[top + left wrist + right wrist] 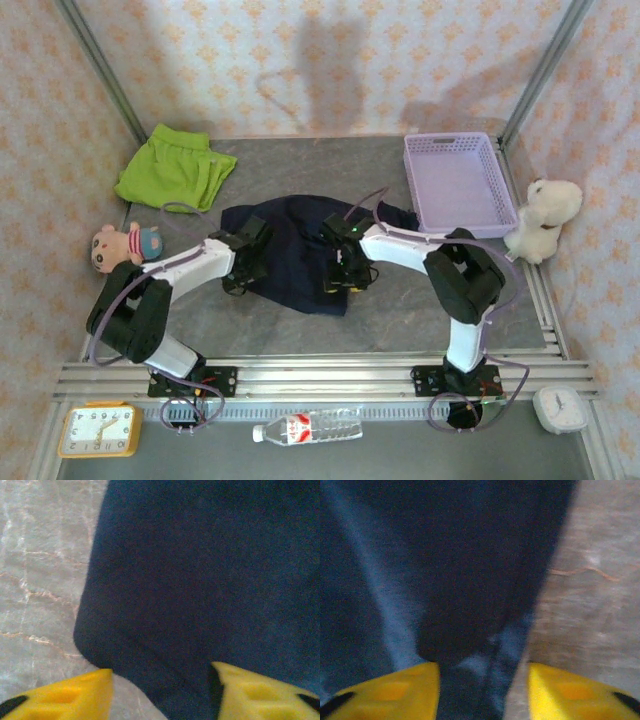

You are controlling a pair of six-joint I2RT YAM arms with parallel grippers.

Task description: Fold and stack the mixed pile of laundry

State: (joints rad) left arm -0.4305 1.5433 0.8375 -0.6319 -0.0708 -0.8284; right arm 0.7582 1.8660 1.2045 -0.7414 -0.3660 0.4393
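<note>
Plainly, navy garment (295,265) lies between jaws.

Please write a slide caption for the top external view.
Left gripper and right gripper over the navy garment; lime-green garment apart, far left.

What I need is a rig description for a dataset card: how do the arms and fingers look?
The left arm and right arm share white link shells, bulky black joint housings and black base plates. A thin greyish-purple cable loops along each. The left fingers and right fingers are bright yellow wedges with shallow recesses and black outer tips.
</note>
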